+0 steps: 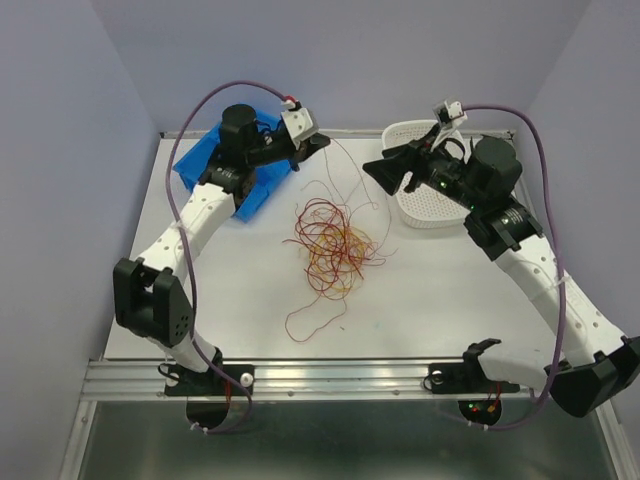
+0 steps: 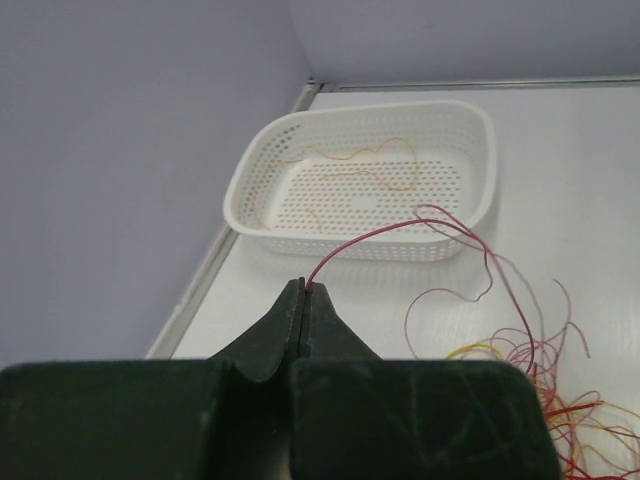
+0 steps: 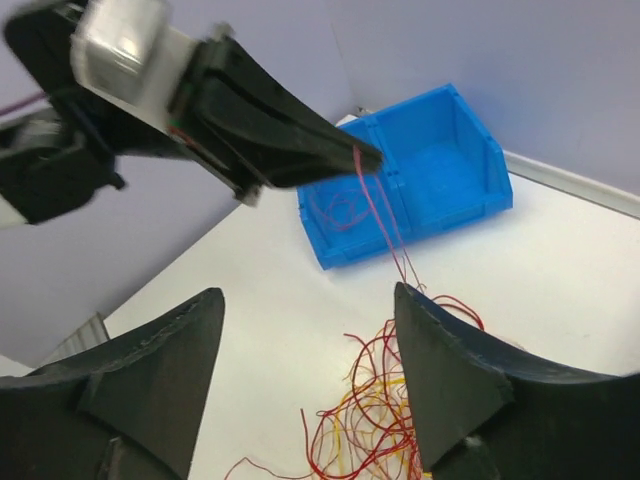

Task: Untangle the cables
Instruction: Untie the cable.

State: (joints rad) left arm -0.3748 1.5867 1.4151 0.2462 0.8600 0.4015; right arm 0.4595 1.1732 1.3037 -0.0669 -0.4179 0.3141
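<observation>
The cables (image 1: 330,245) lie as a loose tangle of thin red and yellow strands in the middle of the white table. My left gripper (image 1: 322,142) hangs at the back, beside the blue bin, shut on one red strand (image 2: 380,235) that runs from its tips (image 2: 303,290) down to the tangle (image 2: 540,390). The right wrist view shows the same grip (image 3: 365,157), with the strand (image 3: 385,215) stretched above the pile (image 3: 380,420). My right gripper (image 1: 385,170) hovers open to the right of it, its fingers (image 3: 430,340) wide apart and nothing between them.
A blue bin (image 1: 195,160) at the back left holds a few red strands (image 3: 345,210). A white perforated basket (image 1: 425,215) at the back right holds yellow strands (image 2: 365,175). One loose red strand (image 1: 310,320) trails toward the front edge.
</observation>
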